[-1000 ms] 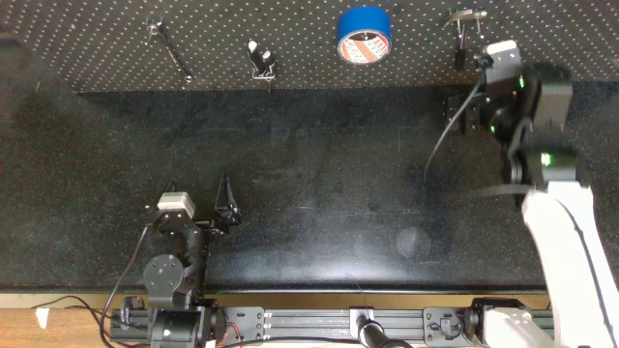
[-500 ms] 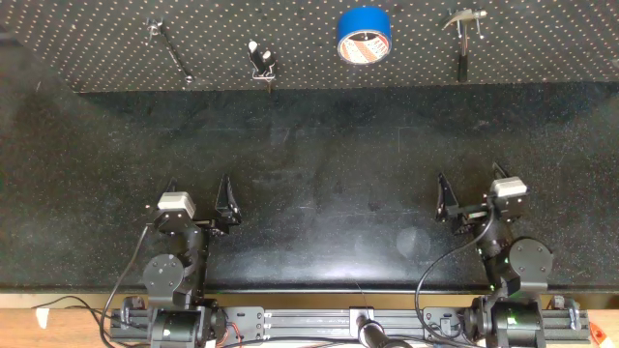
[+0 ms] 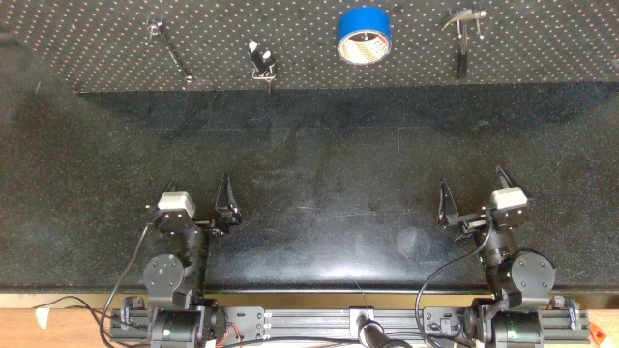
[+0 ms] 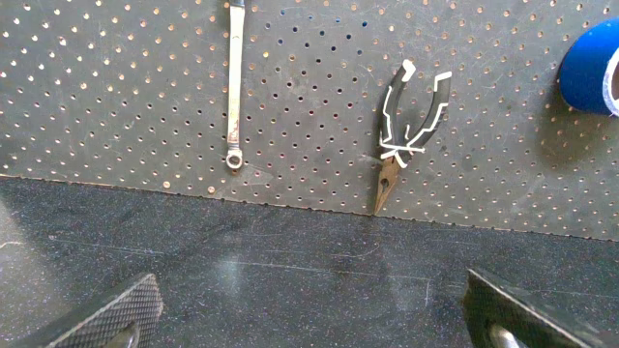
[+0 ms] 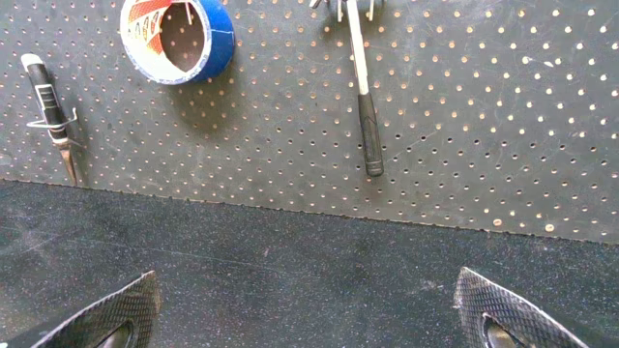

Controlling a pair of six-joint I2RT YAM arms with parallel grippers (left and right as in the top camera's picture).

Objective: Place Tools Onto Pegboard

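Observation:
Four tools hang on the pegboard (image 3: 87, 43) at the back: a wrench (image 3: 170, 49) (image 4: 233, 82), pliers (image 3: 261, 61) (image 4: 404, 128) (image 5: 53, 124), a blue tape roll (image 3: 364, 36) (image 5: 178, 37) (image 4: 592, 70) and a hammer (image 3: 464, 37) (image 5: 357, 79). My left gripper (image 3: 198, 194) (image 4: 309, 319) is held well above the front left of the black mat, open with nothing in it. My right gripper (image 3: 473, 193) (image 5: 309, 314) is held up at the front right, open and holding nothing. Both face the pegboard from a distance.
The black mat (image 3: 319, 155) stretches between the grippers and the pegboard with nothing lying on it. The arm bases and cables sit along the front edge.
The right arm drew back from the hammer at the pegboard to its place at the front right, leaving the hammer hanging. The left arm has not moved.

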